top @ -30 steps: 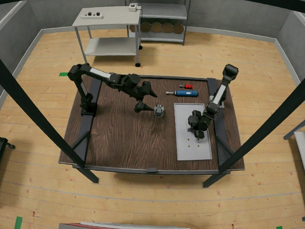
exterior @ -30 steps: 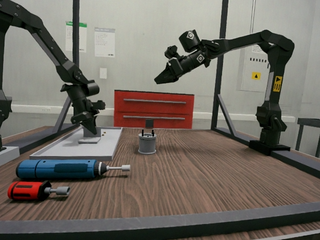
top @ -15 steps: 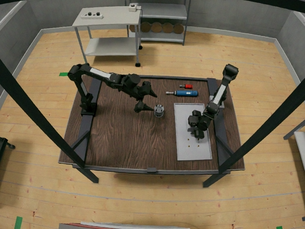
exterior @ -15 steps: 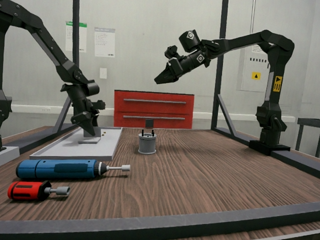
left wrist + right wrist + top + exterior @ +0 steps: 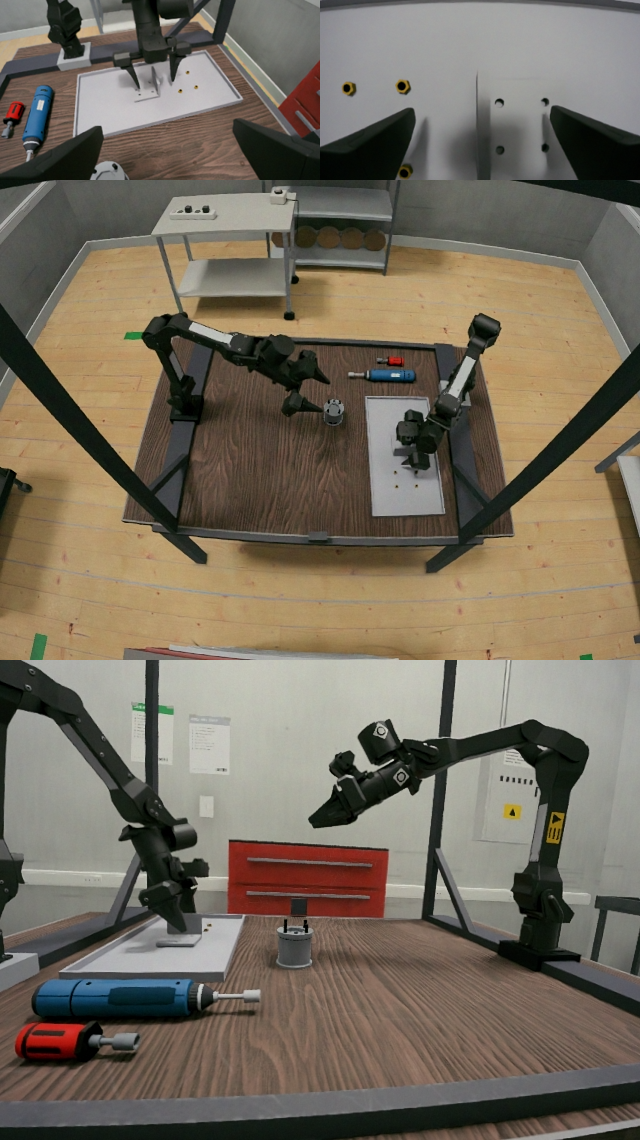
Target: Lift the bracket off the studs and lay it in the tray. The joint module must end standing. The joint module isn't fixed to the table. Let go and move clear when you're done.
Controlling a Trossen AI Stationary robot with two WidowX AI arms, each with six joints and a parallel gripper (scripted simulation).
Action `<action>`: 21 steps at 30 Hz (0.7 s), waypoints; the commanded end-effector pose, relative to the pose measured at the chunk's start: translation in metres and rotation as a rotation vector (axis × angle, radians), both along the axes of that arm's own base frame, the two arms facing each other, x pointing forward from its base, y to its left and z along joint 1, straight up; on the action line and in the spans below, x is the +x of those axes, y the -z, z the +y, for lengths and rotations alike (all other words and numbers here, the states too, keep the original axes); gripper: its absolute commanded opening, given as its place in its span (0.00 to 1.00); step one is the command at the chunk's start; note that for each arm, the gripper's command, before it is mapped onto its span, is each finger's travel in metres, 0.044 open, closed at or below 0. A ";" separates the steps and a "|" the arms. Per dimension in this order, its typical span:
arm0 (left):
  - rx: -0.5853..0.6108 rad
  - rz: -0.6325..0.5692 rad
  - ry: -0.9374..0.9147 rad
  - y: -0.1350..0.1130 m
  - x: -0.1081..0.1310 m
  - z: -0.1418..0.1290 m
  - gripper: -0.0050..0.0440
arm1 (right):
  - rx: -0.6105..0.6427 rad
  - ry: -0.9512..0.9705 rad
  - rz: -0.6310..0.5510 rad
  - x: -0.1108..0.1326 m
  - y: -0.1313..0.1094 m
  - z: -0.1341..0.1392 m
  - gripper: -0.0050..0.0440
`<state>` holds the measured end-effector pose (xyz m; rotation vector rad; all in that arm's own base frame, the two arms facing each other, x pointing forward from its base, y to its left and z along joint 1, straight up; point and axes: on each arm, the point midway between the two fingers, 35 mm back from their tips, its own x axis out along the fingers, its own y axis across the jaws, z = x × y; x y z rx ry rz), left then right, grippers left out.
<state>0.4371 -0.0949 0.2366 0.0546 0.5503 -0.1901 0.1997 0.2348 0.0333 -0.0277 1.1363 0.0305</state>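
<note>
The grey L-shaped bracket (image 5: 508,127) lies in the grey tray (image 5: 404,456), base plate flat and flange upright. It also shows in the left wrist view (image 5: 149,89) and in the exterior view (image 5: 180,934). My right gripper (image 5: 484,113) is open, with its fingers spread on either side of the flange and apart from it (image 5: 154,75). The grey joint module (image 5: 333,411) (image 5: 294,946) stands upright on the table, its studs bare. My left gripper (image 5: 315,391) (image 5: 325,815) is open and empty, high above the table beside the module.
Four brass nuts (image 5: 403,86) lie in the tray near the bracket. A blue screwdriver (image 5: 385,375) and a red one (image 5: 391,360) lie on the table beyond the tray's far end. Dark frame rails run along both table sides.
</note>
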 end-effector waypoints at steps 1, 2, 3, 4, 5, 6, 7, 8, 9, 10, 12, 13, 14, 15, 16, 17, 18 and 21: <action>-0.006 -0.021 -0.001 -0.009 0.000 0.000 1.00 | 0.042 0.000 -0.029 0.001 -0.021 0.008 1.00; -0.006 -0.021 -0.001 -0.009 0.000 0.000 1.00 | 0.042 0.000 -0.029 0.001 -0.022 0.008 1.00; -0.006 -0.021 -0.001 -0.009 0.000 0.000 1.00 | 0.042 0.000 -0.029 -0.001 -0.025 0.008 1.00; -0.006 -0.021 -0.001 -0.009 0.000 0.000 1.00 | 0.042 0.000 -0.029 -0.003 -0.029 0.008 1.00; -0.006 -0.021 -0.001 -0.009 0.000 0.000 1.00 | 0.042 0.000 -0.029 -0.003 -0.029 0.008 1.00; -0.006 -0.021 -0.001 -0.009 0.000 0.000 1.00 | 0.042 0.000 -0.029 -0.003 -0.029 0.008 1.00; -0.006 -0.021 -0.001 -0.009 0.000 0.000 1.00 | 0.042 0.000 -0.029 -0.005 -0.033 0.008 1.00; -0.006 -0.021 -0.001 -0.009 0.000 0.000 1.00 | 0.042 0.000 -0.029 -0.007 -0.038 0.007 1.00; -0.006 -0.021 -0.001 -0.009 0.000 0.000 1.00 | 0.042 0.000 -0.028 -0.011 -0.045 0.007 1.00; -0.006 -0.021 -0.001 -0.009 0.000 0.000 1.00 | 0.043 0.000 -0.028 -0.014 -0.052 0.007 1.00; -0.006 -0.021 -0.001 -0.009 0.000 0.000 1.00 | 0.043 0.000 -0.027 -0.021 -0.066 0.006 1.00; -0.006 -0.021 -0.001 -0.009 0.000 0.000 1.00 | 0.043 0.000 -0.027 -0.023 -0.070 0.006 1.00; -0.006 -0.021 -0.001 -0.009 0.000 0.000 1.00 | 0.043 0.000 -0.027 -0.024 -0.071 0.006 1.00; -0.006 -0.021 -0.001 -0.009 0.000 0.000 1.00 | 0.043 0.000 -0.027 -0.024 -0.071 0.006 1.00; -0.006 -0.021 -0.001 -0.009 0.000 0.000 1.00 | 0.043 0.000 -0.027 -0.024 -0.071 0.006 1.00; -0.006 -0.021 -0.001 -0.009 0.000 0.000 1.00 | 0.043 0.000 -0.027 -0.024 -0.071 0.006 1.00; -0.006 -0.021 -0.001 -0.009 0.000 0.000 1.00 | 0.034 0.000 -0.022 -0.024 -0.068 0.006 1.00; -0.006 -0.021 -0.001 -0.009 0.000 0.000 1.00 | 0.025 -0.001 -0.016 -0.024 -0.065 0.003 1.00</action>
